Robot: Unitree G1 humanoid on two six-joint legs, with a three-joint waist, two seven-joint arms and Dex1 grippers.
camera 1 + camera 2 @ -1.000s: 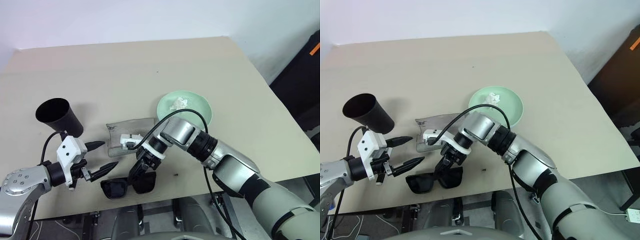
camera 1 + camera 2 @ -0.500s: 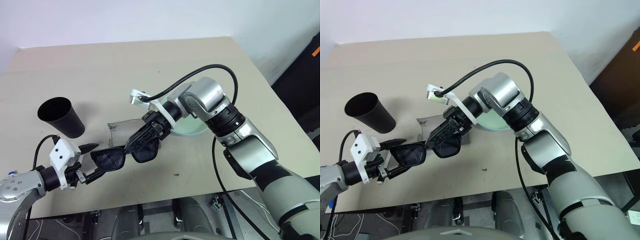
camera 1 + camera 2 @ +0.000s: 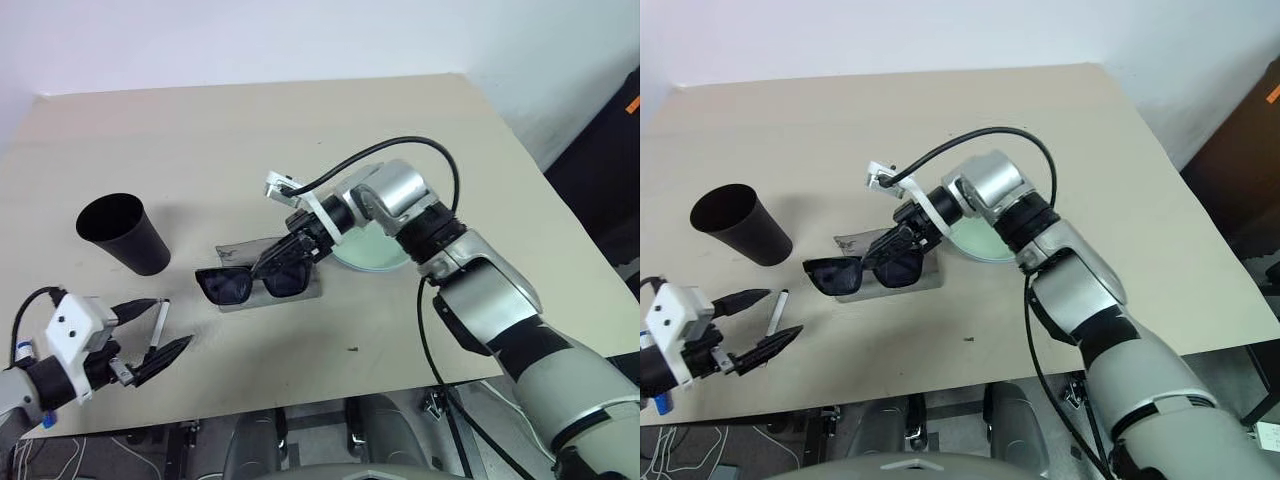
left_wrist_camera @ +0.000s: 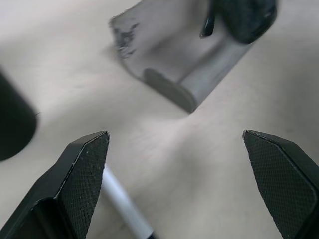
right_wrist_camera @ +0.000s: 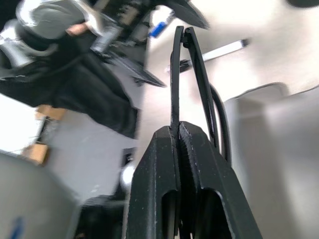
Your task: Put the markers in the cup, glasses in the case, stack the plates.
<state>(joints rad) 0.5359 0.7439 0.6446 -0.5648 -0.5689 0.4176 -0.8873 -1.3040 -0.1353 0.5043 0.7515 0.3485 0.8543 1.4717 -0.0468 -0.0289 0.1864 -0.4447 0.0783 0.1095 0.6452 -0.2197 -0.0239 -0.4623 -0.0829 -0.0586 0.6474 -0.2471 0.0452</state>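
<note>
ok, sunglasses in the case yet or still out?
Out. The sunglasses hang pinched in the shut right claw above the open grey case, lenses overhanging its near-left edge; not set down inside.

My head's two eyes look forward and down over the whole table [image 3: 420, 140], sharing nearly the same scene. My left wrist camera sits low and close, facing the case [image 4: 174, 55]. My right wrist camera looks along the clamped glasses [image 5: 192, 84].

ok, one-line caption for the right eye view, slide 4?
Right gripper holds the sunglasses over the grey case; open left gripper hovers by a marker.
</note>
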